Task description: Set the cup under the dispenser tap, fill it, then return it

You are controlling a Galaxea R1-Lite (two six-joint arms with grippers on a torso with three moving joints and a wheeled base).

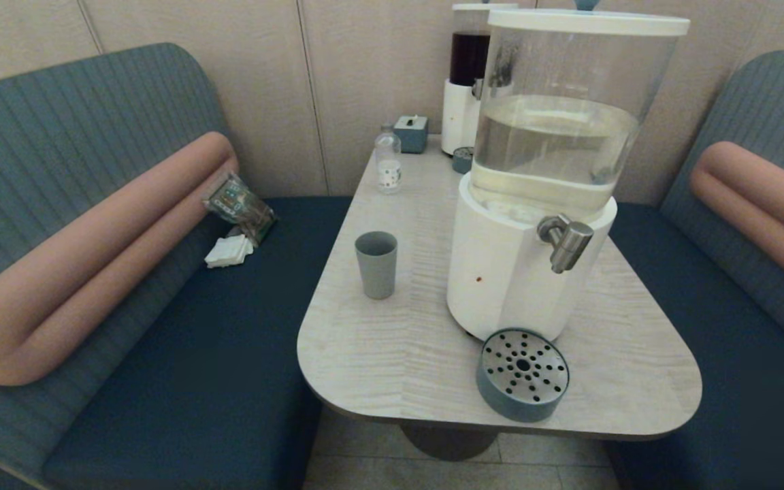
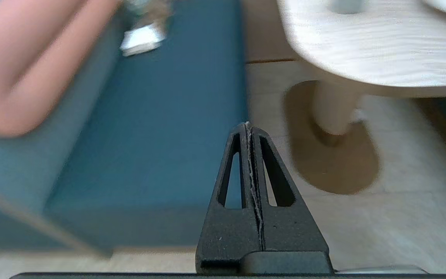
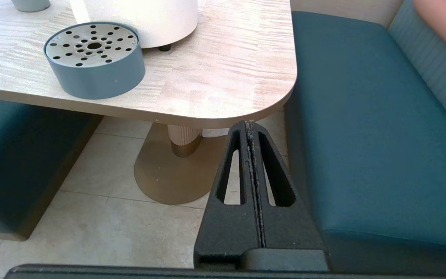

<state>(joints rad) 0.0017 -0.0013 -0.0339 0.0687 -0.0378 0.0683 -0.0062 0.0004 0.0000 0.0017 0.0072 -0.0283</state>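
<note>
From the head camera, neither arm shows. The plain grey-blue tapered cup (image 1: 376,264) stands upright on the pale wood-grain table (image 1: 392,354), apart from and to the left of the big dispenser's white base (image 1: 501,272). The brushed-steel elbow tap (image 1: 565,241) juts from the top of that base, nozzle pointing down, with nothing under it but the drip tray. The round grey-blue drip tray with a perforated steel top (image 1: 523,373) sits in front of the base, near the table's front edge and below the tap's nozzle. Above the base, the clear tank (image 1: 569,116) is partly filled with clear liquid. Farther back stand a small clear bottle with a white label (image 1: 388,163), a small grey-blue box (image 1: 411,133) and a narrower dispenser with dark liquid (image 1: 468,75). A crumpled packet (image 1: 239,204) and white napkins (image 1: 229,252) lie on the left bench.

In the left wrist camera, the left gripper (image 2: 248,126) has its black fingers pressed together, holding nothing, hanging below table height over the floor beside the dark blue bench seat (image 2: 149,135). The table's rounded corner and pedestal lie ahead of it.

In the right wrist camera, the right gripper (image 3: 249,123) is likewise fully closed and empty, low beside the table's front right corner, with the drip tray and the dispenser base visible on top. Only the cup's bottom (image 3: 31,4) shows there.
</note>
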